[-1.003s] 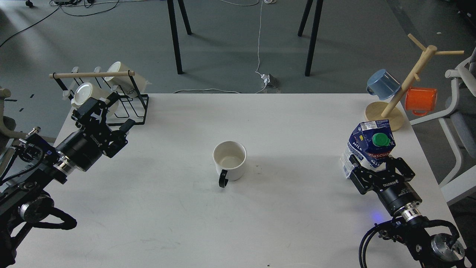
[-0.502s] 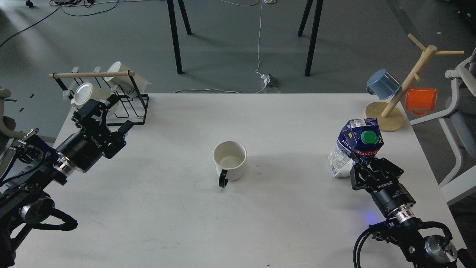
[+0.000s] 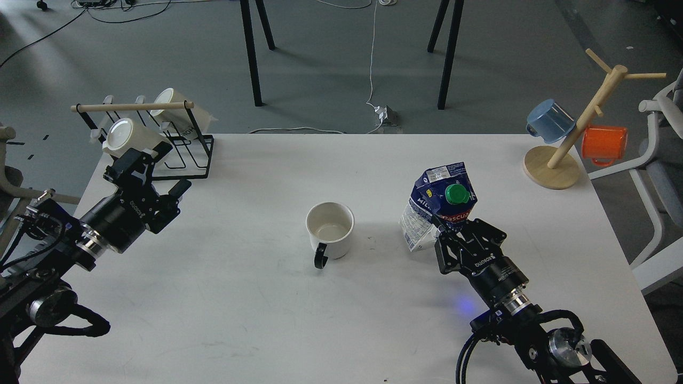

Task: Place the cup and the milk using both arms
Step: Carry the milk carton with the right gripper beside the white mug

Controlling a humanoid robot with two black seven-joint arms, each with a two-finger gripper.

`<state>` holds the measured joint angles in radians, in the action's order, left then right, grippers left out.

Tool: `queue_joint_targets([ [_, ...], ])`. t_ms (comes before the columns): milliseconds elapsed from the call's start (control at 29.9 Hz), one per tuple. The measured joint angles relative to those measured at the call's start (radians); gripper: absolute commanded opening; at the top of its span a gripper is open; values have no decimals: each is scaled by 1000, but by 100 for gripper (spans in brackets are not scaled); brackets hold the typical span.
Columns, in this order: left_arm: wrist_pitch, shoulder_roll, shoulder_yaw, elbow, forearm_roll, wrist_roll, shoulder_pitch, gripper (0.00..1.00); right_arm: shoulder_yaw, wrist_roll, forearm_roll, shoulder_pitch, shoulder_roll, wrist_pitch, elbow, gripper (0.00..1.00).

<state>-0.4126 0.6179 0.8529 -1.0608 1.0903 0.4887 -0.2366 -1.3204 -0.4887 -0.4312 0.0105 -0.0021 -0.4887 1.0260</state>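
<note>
The cup (image 3: 330,228), a wide white mug with a black handle pointing toward me, stands upright at the table's middle. The milk (image 3: 440,204), a dark blue and white carton with a green cap, is right of the cup with a gap between them. My right gripper (image 3: 447,234) is shut on the milk's lower part, holding it upright. My left gripper (image 3: 152,169) is open and empty at the table's left, far from the cup, near the black wire rack.
A black wire rack (image 3: 184,154) with cream mugs stands at the back left, just behind my left gripper. A wooden mug tree (image 3: 571,136) with a blue mug (image 3: 549,120) and an orange mug (image 3: 603,144) stands at the back right.
My right gripper has carried the milk to the left, from near the table's right edge to just right of the cup. The left arm has barely shifted. The cup has not moved.
</note>
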Motion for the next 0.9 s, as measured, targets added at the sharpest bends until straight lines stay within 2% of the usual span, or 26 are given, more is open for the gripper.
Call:
queue_joint_targets([
  [435,0,0,0,7,8,0,6,98,4,0,86,49,2,0,-67,31],
  [903,0,3,0,18,8,0,20,98,32,0,111,64,2,0,-56,31],
])
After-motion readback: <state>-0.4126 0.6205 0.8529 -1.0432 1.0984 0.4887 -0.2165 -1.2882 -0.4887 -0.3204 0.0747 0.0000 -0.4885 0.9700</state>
